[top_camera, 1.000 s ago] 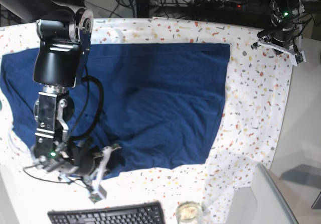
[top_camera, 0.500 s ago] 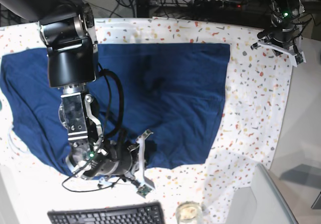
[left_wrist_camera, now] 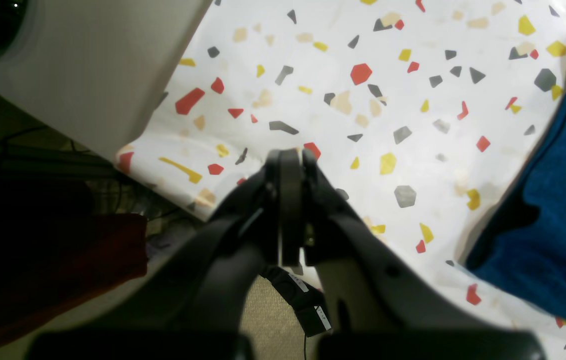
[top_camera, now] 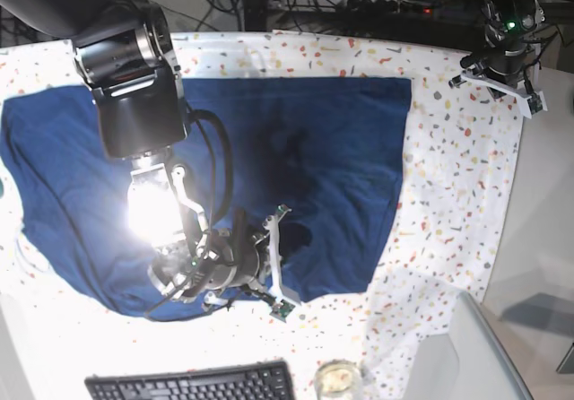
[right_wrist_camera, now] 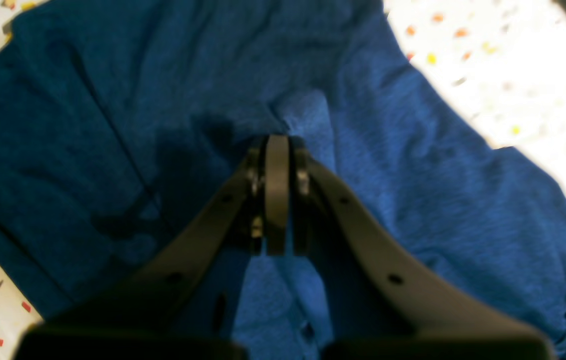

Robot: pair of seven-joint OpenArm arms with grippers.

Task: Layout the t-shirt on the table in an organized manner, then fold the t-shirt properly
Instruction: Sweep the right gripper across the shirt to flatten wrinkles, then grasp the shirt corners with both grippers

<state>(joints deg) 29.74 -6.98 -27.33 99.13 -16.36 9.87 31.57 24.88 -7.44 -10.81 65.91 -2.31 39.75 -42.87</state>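
Note:
The navy t-shirt lies spread over the speckled table, its right edge straight and its lower left part rumpled. My right gripper hangs low over the shirt's lower middle. In the right wrist view the right gripper is shut, with a ridge of the t-shirt lying below and beyond its tips. My left gripper hovers at the table's far right corner. Seen from the left wrist, the left gripper is shut on nothing above the bare table, and the t-shirt edge lies off to the right.
A black keyboard and a glass jar sit at the front edge. A plain grey surface borders the table on the right. Cables run behind the back edge.
My right arm has swung rightward and slightly back across the shirt's lower part, gripper staying shut. The left arm has not moved.

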